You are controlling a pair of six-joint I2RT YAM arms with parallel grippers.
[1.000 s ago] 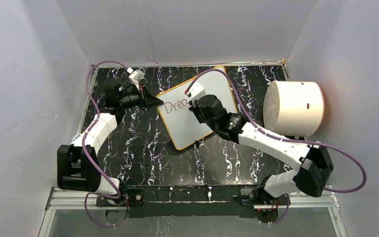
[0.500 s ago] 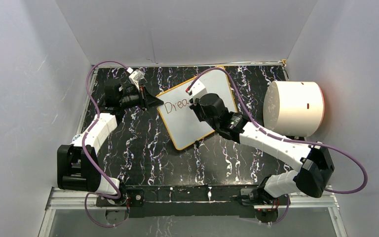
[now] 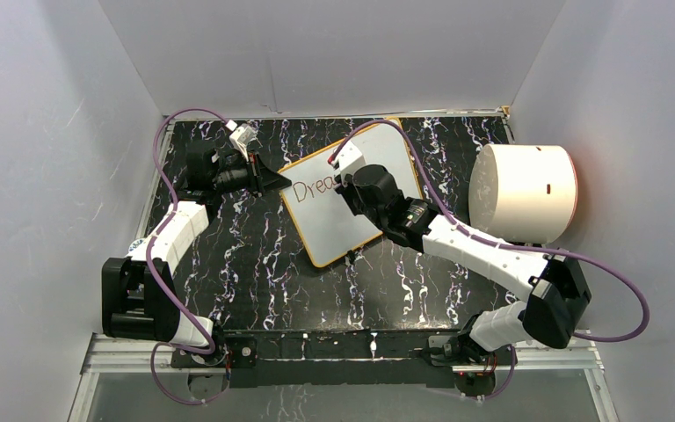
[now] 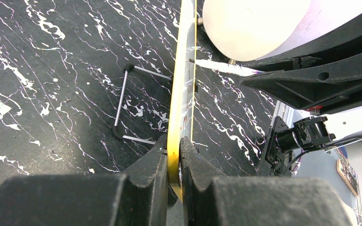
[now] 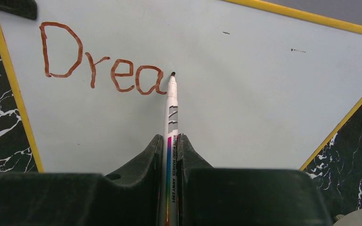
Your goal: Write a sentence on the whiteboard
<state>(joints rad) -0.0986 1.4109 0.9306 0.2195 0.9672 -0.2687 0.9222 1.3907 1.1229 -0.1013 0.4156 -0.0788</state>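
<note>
Pinching a slim white marker (image 5: 171,108), your right claw (image 5: 169,139) holds its tip just beside "Drea" on the flat yellow-rimmed whiteboard (image 5: 254,103), mid marbled table (image 3: 255,255); your left claw (image 4: 173,153) clamps its rim.

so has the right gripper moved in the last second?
Yes, slightly: in the top view the right gripper, holding the marker, has shifted up-left over the unmoved whiteboard, toward its far edge.

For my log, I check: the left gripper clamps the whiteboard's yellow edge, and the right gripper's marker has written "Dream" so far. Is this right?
Not quite. The right wrist view shows only "Drea" on the whiteboard, the marker tip just after the "a". The rest holds: left gripper on the edge, right gripper holding the marker.
</note>
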